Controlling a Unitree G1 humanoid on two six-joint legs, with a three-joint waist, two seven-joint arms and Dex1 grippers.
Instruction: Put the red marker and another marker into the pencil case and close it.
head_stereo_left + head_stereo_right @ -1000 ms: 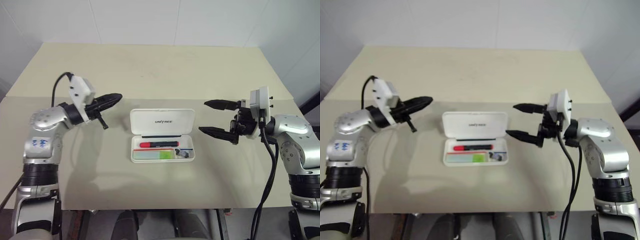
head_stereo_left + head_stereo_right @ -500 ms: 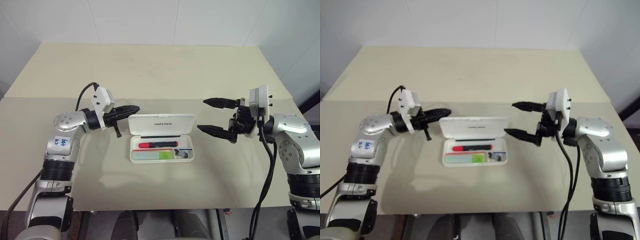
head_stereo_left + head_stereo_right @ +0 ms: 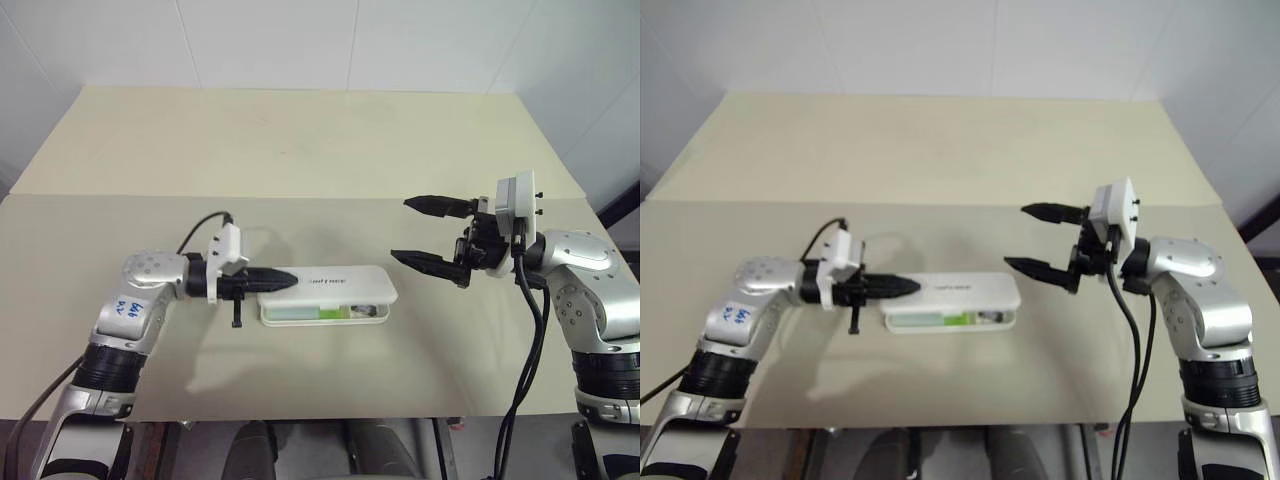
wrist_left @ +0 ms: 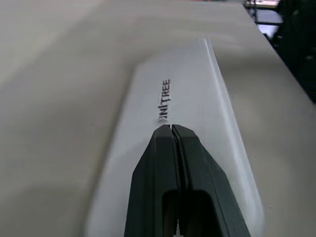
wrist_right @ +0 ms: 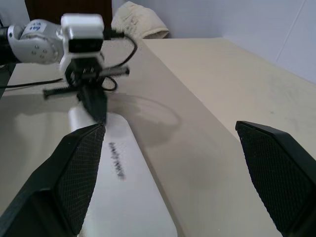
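Observation:
The white pencil case (image 3: 345,297) lies mid-table, its "UNITREE" lid (image 4: 187,94) folded low over the base. A narrow gap along the front edge shows the light green of the other marker (image 3: 326,313). The red marker is hidden under the lid. My left gripper (image 3: 291,283) is shut, holds nothing, and points right with its tip resting on the left part of the lid (image 4: 170,128). My right gripper (image 3: 402,229) hangs open and empty in the air just right of the case, pointing left; its black fingers (image 5: 74,173) frame the lid from that end.
The case lies on a beige table (image 3: 300,150). Its front edge (image 3: 300,415) runs close to me, and a white wall stands behind. A black cable (image 3: 200,225) loops above my left wrist.
My left gripper moved down and to the right onto the case. The lid swung from standing open to lying low over the base, covering the red marker. The right arm stayed put.

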